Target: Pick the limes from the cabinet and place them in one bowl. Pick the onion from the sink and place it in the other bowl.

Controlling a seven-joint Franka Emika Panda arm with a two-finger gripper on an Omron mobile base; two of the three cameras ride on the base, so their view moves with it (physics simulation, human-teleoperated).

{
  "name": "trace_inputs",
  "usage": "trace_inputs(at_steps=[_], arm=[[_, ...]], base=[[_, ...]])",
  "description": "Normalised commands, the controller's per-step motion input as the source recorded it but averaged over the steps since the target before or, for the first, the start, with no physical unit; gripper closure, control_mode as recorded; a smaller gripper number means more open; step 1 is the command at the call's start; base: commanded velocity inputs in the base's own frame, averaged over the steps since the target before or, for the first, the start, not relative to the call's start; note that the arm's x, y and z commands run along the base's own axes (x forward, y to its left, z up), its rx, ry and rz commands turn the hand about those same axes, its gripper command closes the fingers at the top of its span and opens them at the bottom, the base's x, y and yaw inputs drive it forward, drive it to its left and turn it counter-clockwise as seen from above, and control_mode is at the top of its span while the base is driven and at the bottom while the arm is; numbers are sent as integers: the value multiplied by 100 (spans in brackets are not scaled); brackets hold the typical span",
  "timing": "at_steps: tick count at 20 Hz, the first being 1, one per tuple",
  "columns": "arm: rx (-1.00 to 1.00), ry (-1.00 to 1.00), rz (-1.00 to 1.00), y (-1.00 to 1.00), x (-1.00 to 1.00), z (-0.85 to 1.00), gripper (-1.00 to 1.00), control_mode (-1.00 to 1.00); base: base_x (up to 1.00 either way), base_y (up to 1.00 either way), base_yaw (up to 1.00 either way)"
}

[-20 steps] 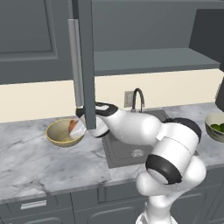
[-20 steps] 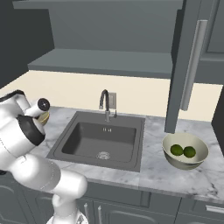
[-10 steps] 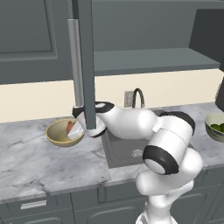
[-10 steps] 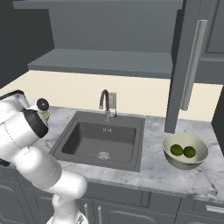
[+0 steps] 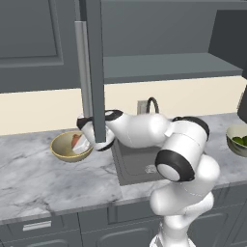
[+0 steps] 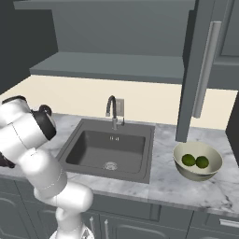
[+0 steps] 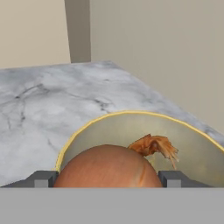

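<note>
On the marble counter (image 5: 29, 178), the gripper (image 7: 107, 178) held the onion (image 7: 107, 168) clamped over the golden-tan bowl (image 7: 192, 144); releasing low and centred would likely prevent bouncing out.

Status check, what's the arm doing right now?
End effector shut on the round orange-red onion, over the wide golden-tan bowl. Two dark green limes in the pale cream-grey bowl. Nothing in the way.

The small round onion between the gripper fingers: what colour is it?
Orange-brown onion, clearest in the hand view.
</note>
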Motion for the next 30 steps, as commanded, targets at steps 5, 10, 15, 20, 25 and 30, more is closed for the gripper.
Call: trace_inputs(at_steps=[5,10,15,20,25,30], arm=[[-2,0,1,8,9,-8,100,-100],[-1,0,1,9,9,-8,100,-100],[-2,0,1,9,9,-10,100,-100],[-1,0,1,9,10,-10,100,-100],[-1,0,1,8,11,-11,100,-100],[0,0,1,6,14,-10,100,-100]], base=[[0,0,0],[0,0,0],[0,0,0],[0,0,0],[0,0,0],[0,0,0]])
